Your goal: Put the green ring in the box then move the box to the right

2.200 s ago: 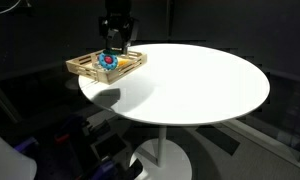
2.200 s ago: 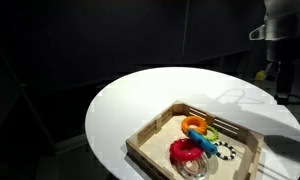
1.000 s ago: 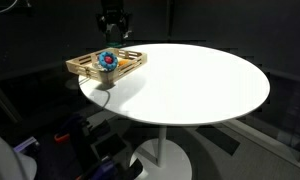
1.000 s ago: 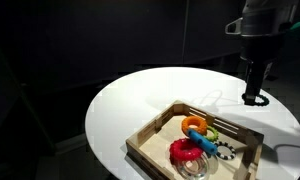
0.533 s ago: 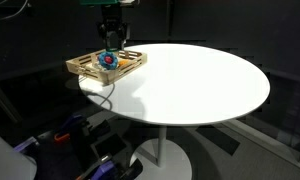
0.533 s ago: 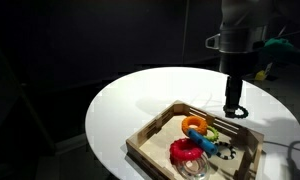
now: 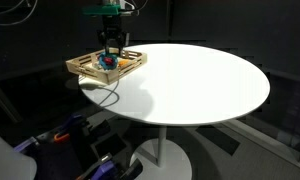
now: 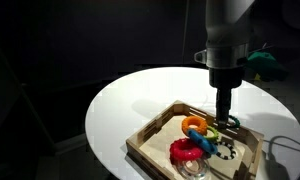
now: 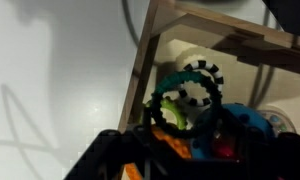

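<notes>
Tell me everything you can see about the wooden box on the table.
The box is a shallow rectangular tray of light wood with low slatted sides. It sits flat near the edge of the round white table and holds several colourful ring toys. The gripper hangs low over its far side; whether they touch cannot be judged.

The box [image 8: 150, 130] is getting chopped by the bottom edge in an exterior view. The gripper [image 8: 226, 118] is hovering above the toys [image 8: 185, 150], tips hiding. Wrist view's fairly clear, fingers [image 9: 115, 155] showing as dark shapes, and they're most likely clamping something.
</notes>
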